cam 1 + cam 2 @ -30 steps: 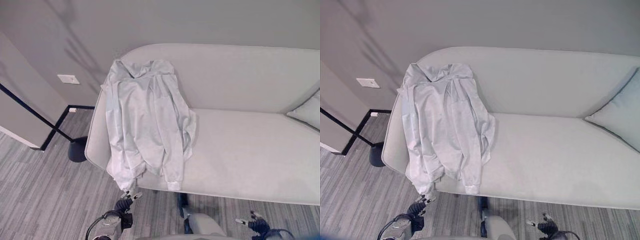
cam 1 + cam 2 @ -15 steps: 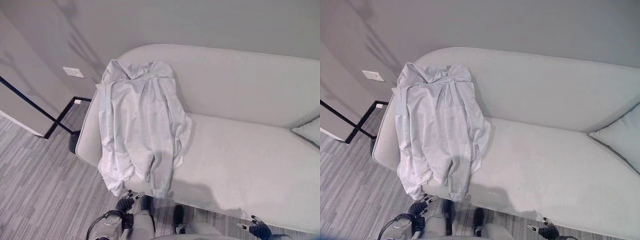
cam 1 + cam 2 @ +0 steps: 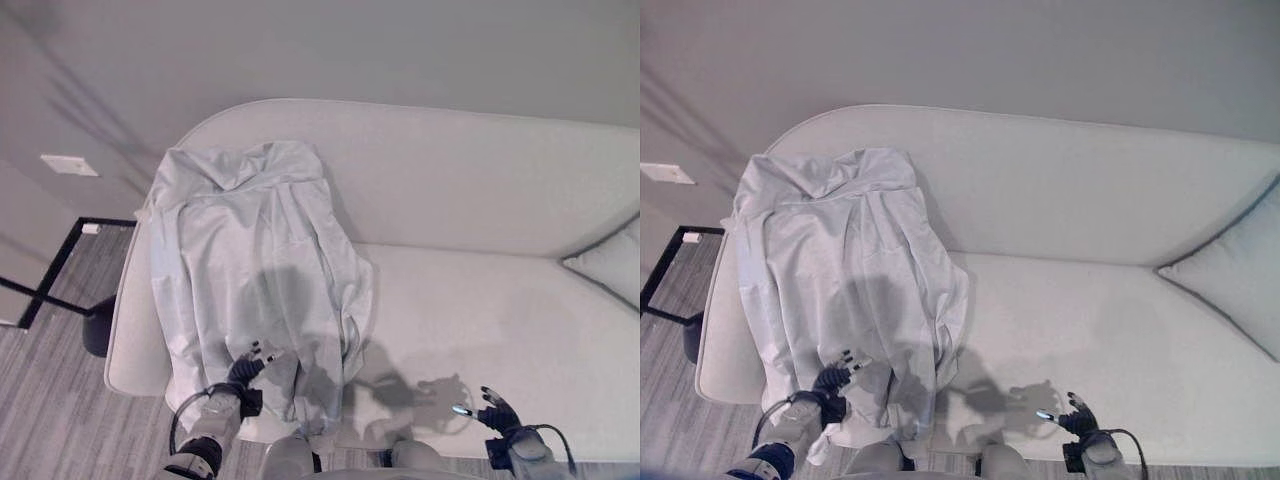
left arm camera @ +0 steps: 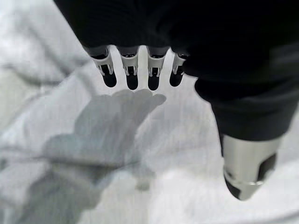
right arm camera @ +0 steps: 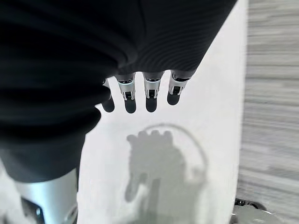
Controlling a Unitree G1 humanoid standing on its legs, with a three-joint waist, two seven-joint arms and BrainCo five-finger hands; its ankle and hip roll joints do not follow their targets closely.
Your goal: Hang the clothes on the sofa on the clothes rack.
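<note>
A pale grey-white shirt (image 3: 255, 270) lies draped over the left armrest and backrest of the light grey sofa (image 3: 470, 200), its hem hanging over the seat's front edge. My left hand (image 3: 244, 375) hovers open just above the lower part of the shirt (image 4: 140, 154), fingers straight and holding nothing. My right hand (image 3: 494, 415) is open above the bare sofa seat (image 5: 187, 154) near its front edge, well to the right of the shirt.
A black metal stand (image 3: 60, 270) with a round base stands on the striped grey floor left of the sofa. A grey cushion (image 3: 610, 265) rests at the sofa's right end. A grey wall runs behind.
The camera has moved closer and the picture has shifted. Both hands have moved forward from in front of the sofa's front edge: the left is now over the shirt, the right over the seat.
</note>
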